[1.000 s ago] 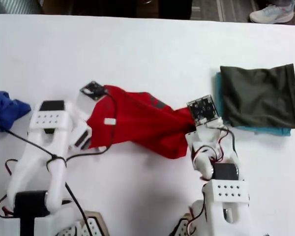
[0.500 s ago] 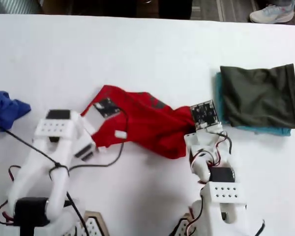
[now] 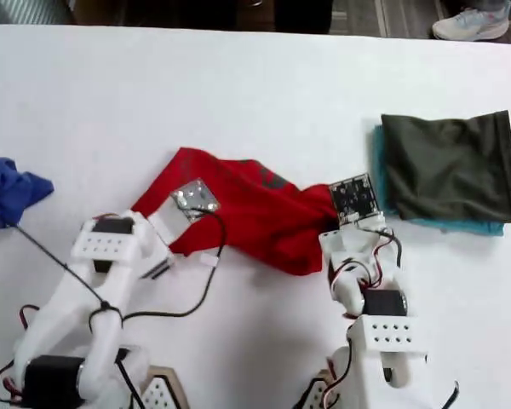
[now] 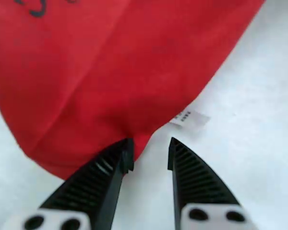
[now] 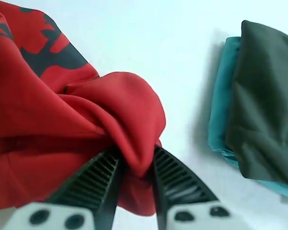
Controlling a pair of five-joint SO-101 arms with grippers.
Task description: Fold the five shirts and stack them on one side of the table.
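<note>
My right claw [image 5: 137, 154] clenches the red shirt [image 3: 247, 209] by its bunched 3 o'clock end; my left claw [image 4: 150, 144], released, sits at its 8 o'clock hem, cloth lying toward 1 o'clock, long axis 10-to-4, mid-table

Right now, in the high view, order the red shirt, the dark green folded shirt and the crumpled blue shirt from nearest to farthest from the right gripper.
1. Red shirt, clamped in the right gripper.
2. Dark green folded shirt, to its right.
3. Crumpled blue shirt, far to its left.
</note>
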